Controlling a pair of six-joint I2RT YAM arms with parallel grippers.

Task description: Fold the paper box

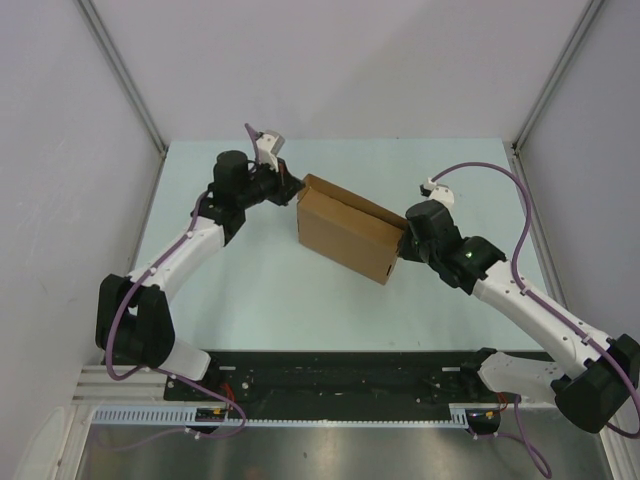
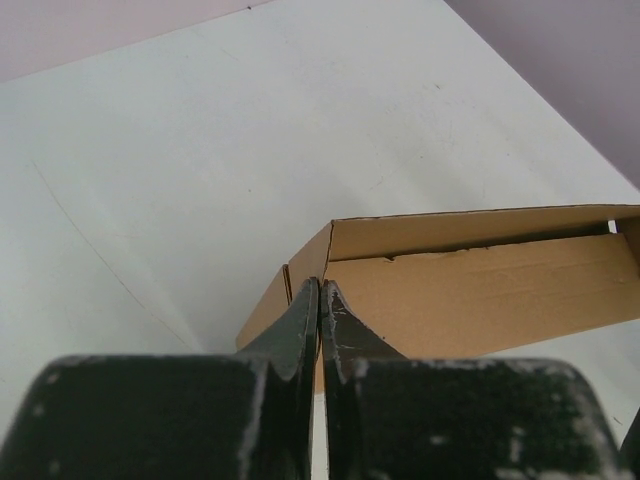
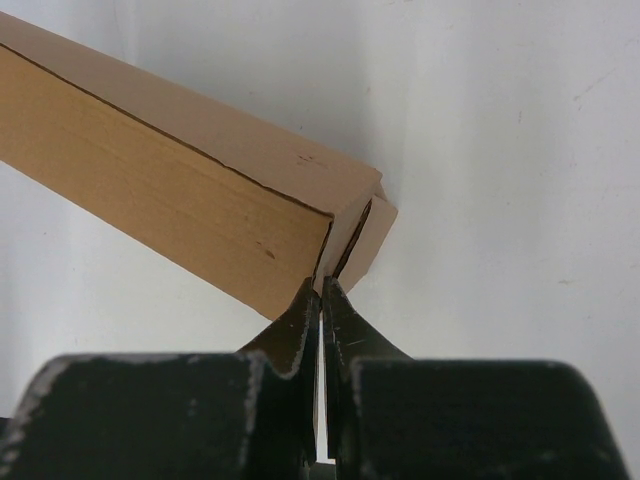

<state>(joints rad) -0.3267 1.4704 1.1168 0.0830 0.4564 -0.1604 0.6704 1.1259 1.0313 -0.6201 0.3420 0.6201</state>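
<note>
The box (image 1: 345,235) is seen at frame centre on the table (image 1: 300,310). The left pincer (image 1: 297,191) and right pincer (image 1: 403,238) are clenched, tips placed against its opposite ends.

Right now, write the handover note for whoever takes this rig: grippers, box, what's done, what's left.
Left gripper: shut, tips at the left end corner of the paper box; a pinch on cardboard cannot be told.
Right gripper: shut, tips at the box's right end, beside the end flap.
Box: on the table between the arms, angled.
Done: folded into box shape, lid not yet closed.
Left: a slit shows under the lid and the end flap stands ajar; likely press and tuck both.
</note>
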